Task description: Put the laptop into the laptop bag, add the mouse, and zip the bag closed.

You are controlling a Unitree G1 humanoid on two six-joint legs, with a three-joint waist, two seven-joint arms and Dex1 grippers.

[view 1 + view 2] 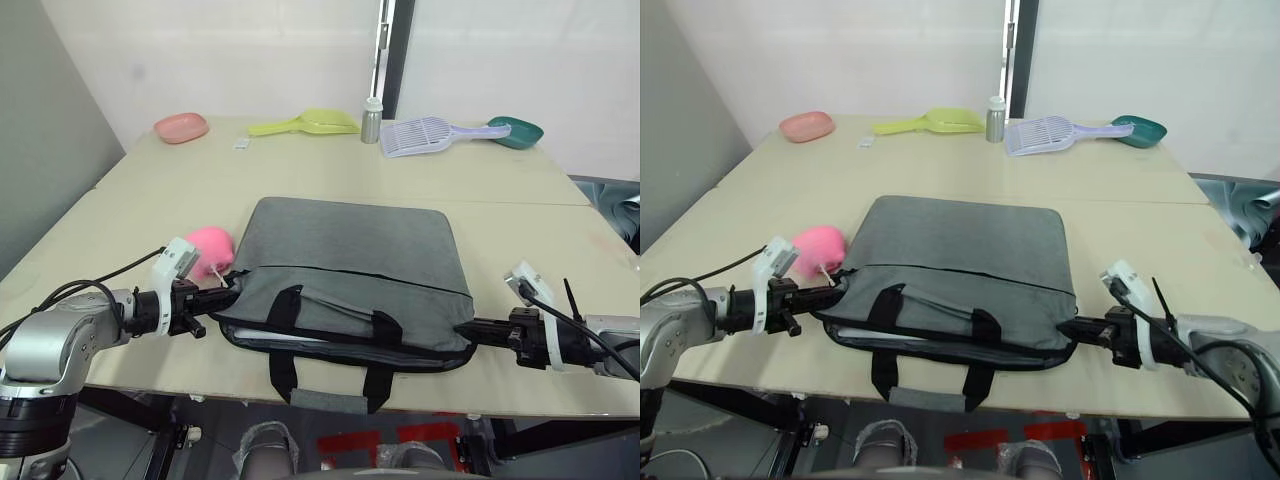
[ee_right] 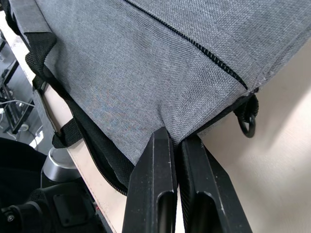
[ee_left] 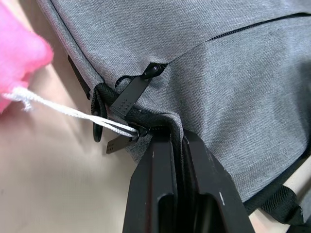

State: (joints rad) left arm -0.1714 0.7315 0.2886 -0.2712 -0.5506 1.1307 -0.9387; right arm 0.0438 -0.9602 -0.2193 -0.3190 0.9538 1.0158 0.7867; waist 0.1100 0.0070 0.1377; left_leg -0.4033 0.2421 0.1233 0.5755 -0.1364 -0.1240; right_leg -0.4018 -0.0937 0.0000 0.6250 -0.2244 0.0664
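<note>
soft, floppy laptop bag (image 1: 345,262) — left gripper (image 3: 171,141) and right gripper (image 2: 176,141) each pinch a near corner; the fabric will likely sag between them.

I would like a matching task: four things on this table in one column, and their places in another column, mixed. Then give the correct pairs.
Things:
1. pink plush toy
2. laptop bag
3. green bowl
4. pink dish

Places:
A. far right corner of the table
B. far left corner of the table
C. beside the bag's left end
D. near edge, handles hanging over

Pairs: 1-C, 2-D, 3-A, 4-B
</note>
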